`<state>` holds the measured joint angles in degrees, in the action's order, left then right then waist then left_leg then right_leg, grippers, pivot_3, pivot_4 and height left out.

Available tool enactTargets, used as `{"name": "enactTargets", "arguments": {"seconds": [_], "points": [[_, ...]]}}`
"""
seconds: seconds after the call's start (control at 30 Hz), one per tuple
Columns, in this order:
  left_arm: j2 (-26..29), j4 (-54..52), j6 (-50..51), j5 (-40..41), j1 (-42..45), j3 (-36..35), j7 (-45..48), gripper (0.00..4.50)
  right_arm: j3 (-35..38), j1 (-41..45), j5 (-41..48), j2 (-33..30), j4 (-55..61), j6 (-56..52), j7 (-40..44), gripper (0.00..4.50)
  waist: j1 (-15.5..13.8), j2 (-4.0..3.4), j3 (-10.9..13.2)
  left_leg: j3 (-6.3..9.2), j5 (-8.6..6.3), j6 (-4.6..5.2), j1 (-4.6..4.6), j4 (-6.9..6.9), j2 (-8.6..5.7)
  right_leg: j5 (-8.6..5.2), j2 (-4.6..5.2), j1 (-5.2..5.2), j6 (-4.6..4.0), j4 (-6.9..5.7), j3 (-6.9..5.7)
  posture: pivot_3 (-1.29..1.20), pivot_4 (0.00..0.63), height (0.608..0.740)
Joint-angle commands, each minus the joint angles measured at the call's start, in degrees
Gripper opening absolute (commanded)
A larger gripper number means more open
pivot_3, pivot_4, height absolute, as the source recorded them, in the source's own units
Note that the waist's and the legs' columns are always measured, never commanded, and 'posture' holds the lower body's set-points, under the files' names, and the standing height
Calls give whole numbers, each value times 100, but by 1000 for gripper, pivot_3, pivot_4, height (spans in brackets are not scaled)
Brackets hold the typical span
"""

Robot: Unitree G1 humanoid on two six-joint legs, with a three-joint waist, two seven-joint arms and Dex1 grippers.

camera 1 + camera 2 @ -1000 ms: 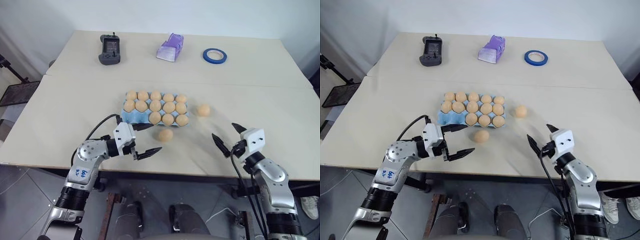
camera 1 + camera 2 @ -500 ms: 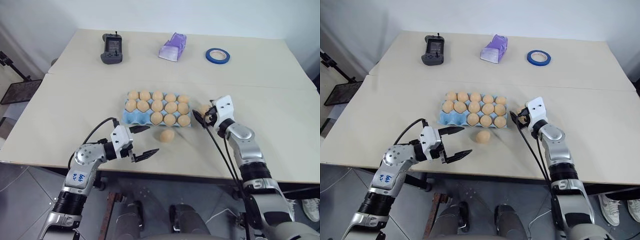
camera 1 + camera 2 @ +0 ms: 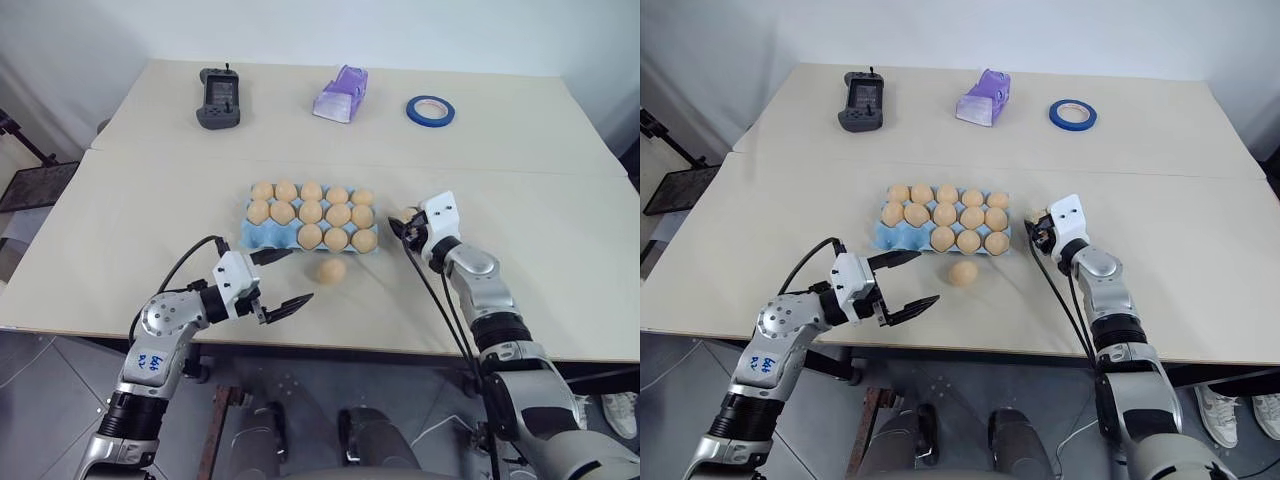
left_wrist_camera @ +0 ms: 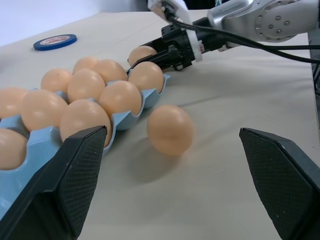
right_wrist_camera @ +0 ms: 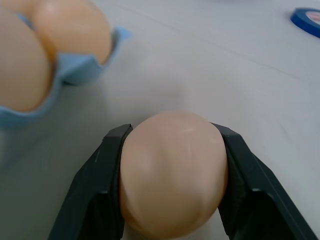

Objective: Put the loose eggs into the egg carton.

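While my right fingers [image 5: 170, 200] are clamped on one pale orange-tan matte egg [image 5: 172, 172], pressing it from both sides, that egg sits low over the beige table [image 3: 150, 200] just beside the right end of the flat light-blue moulded egg carton [image 3: 262, 234]; whether it rests on the table or is lifted a touch I cannot tell. My left fingers [image 3: 283, 278] stand wide apart and grip nothing, hovering near the front edge of the table, a little in front of the carton's left end. Between my two hands, a second loose orange-tan egg [image 3: 331, 270] lies on the table just in front of the carton's near row, close to it but apart. The carton holds orange-tan eggs in most of its cups, with the two cups at the left of the near row showing bare blue. Well back on the table lie a dark grey handheld controller [image 3: 218, 98] on the left, a small purple box [image 3: 341, 94] in the middle, and a roll of blue tape [image 3: 430, 110] to the right, all well apart from the carton.
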<state>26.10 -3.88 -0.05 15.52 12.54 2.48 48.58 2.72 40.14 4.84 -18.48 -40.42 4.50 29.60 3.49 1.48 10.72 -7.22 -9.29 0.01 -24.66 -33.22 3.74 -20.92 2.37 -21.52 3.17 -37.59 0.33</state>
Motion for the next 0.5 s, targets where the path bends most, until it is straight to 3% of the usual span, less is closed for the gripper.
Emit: {"name": "enactTargets", "arguments": {"seconds": [0.03, 0.27, 0.5], "points": [[20, -201, -82, 74, -104, -136, -68, 4500, -26, 42, 333, -14, 963, -221, 473, 1858, 7, -1, 1, 0, -1, -1, 0, 0, 0, 0, -1, -1, 0, 0, 0, 0, 150, 740], [104, -214, -154, 84, -503, -547, -300, 4500, -574, 354, 475, 329, 2178, -1062, 943, 1858, 102, -2, 1, 2, -8, -13, 1, 2, 6, 0, -1, -3, -1, -6, -2, 0, 150, 740], [187, -430, -126, 157, -1060, -1188, -709, 4500, -1355, 660, 228, 1008, 2294, -1382, 1072, 1858, 136, -1, 1, 2, -10, -17, 0, 17, 4, -4, 5, -10, -8, -3, -4, 0, 150, 740]]}}
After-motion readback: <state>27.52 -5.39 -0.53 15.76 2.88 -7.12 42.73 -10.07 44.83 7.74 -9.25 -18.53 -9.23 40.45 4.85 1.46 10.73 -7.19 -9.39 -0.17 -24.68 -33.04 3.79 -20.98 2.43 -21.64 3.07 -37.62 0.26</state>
